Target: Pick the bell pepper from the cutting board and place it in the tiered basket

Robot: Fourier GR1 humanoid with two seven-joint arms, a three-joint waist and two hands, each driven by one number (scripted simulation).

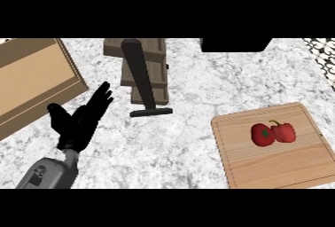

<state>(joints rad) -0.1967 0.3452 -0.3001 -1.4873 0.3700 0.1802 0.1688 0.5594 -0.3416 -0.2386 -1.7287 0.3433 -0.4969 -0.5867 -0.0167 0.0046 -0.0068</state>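
A red bell pepper (273,133) with a green stem lies on its side on the wooden cutting board (274,168) at the right of the head view. The tiered basket (153,66), wooden with a black post and foot, stands at the top centre of the marble counter. My left hand (82,119) shows at the lower left, open with straight fingers pointing up and to the right, holding nothing. It is well left of the board and below the basket. My right hand does not show.
A large brown box (33,84) fills the upper left, close to my left hand. A black object (235,44) sits at the top edge, right of the basket. A black-and-white patterned floor shows in the top right corner.
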